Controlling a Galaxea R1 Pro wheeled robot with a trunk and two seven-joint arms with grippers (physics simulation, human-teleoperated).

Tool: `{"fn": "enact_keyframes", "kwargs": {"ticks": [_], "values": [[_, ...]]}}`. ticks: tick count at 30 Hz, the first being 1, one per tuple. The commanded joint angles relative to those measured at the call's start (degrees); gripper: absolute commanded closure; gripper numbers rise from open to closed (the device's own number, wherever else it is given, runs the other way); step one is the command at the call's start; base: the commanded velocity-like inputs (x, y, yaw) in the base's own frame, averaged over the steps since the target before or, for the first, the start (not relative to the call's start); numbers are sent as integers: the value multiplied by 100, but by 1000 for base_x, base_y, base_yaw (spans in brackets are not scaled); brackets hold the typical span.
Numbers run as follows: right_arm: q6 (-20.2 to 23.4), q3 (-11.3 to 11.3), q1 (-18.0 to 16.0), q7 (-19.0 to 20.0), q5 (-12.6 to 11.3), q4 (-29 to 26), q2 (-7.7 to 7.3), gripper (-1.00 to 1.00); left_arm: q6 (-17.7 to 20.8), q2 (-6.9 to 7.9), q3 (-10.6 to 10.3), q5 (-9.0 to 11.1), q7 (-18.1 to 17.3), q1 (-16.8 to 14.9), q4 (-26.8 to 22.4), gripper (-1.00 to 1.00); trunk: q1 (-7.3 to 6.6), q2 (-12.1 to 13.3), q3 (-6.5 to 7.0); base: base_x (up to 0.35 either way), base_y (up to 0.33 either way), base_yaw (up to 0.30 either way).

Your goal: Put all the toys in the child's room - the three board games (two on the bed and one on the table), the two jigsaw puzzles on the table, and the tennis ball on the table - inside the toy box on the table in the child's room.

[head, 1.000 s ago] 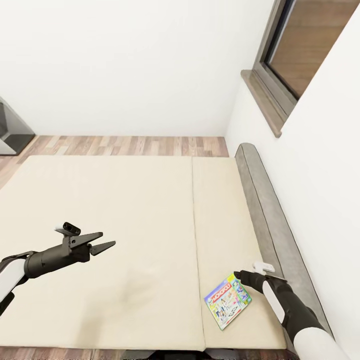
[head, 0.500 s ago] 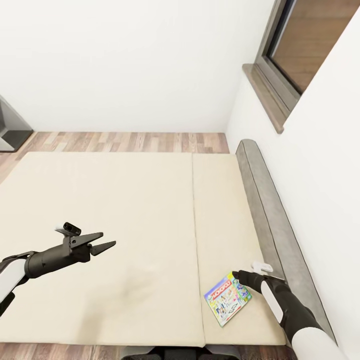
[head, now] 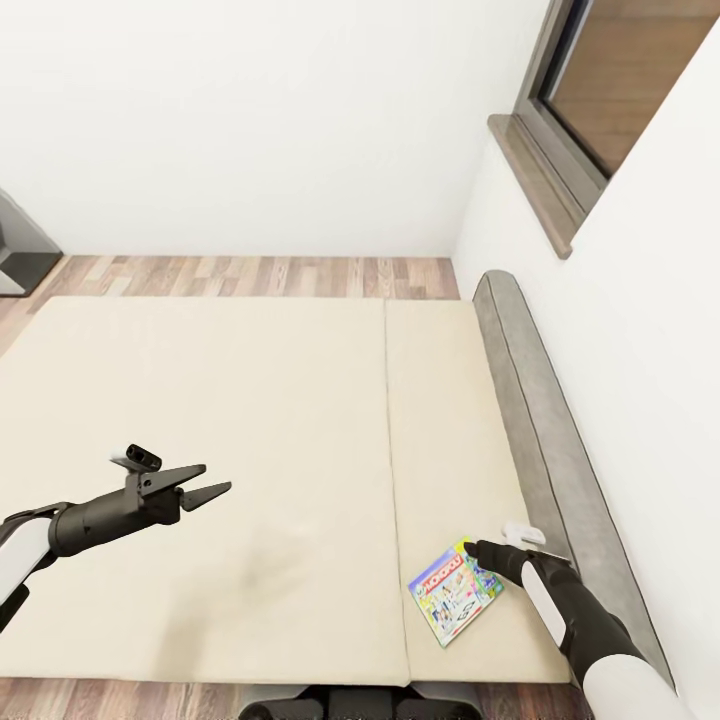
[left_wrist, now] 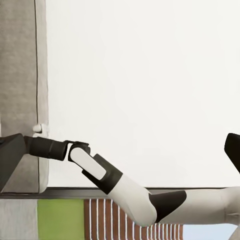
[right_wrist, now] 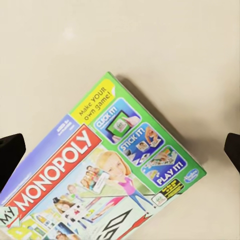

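Observation:
One board game, a My Monopoly box (head: 455, 592), lies flat on the cream bed (head: 250, 400), right of its seam and near the front edge. My right gripper (head: 480, 549) hovers at the box's right corner. In the right wrist view the box (right_wrist: 100, 185) lies below the gripper (right_wrist: 120, 147), whose dark fingertips (right_wrist: 10, 152) stand far apart, open and holding nothing. My left gripper (head: 205, 484) hangs open and empty over the left half of the mattress. The left wrist view looks across at my right arm (left_wrist: 100, 172). The table and toy box are out of view.
A grey padded headboard (head: 530, 400) runs along the bed's right side against a white wall with a window (head: 620, 80). Wooden floor (head: 250, 275) lies beyond the bed. A dark cabinet (head: 20, 255) shows at the far left. My base (head: 350, 703) shows below the bed's front edge.
The whole picture has shifted: the bed sits slightly higher in the view and my base has come into sight. Both grippers hold the same pose, and the Monopoly box still lies on the bed.

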Motion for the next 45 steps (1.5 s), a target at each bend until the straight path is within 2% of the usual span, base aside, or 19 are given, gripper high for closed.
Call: {"fn": "enact_keyframes", "kwargs": {"ticks": [1,6,16,23,30,45], "values": [[31,-17,-2,29,-2,-8,2,-100,19,5,-11,14,-14,-5,3,-100,3,-9,-16,0,0,0],[18,-17,-1,140,-2,-8,2,-100,19,-1,-14,14,-15,-5,3,-100,3,-9,-60,0,0,0],[5,-50,-3,661,-32,-16,-28,-100,19,-4,-15,14,-15,-5,3,-100,3,-9,-149,0,0,0],[-46,-79,3,728,-54,-42,-52,-100,19,-5,-15,14,-15,-5,3,-100,3,-9,-194,0,0,0],[-428,-39,5,741,-15,-49,-9,-100,19,-3,-15,14,-15,-5,3,-100,3,-9,-201,0,0,0],[-455,-65,7,785,-52,-60,-25,-100,19,4,-12,14,-15,-5,3,-100,3,-9,-202,0,0,0]]}}
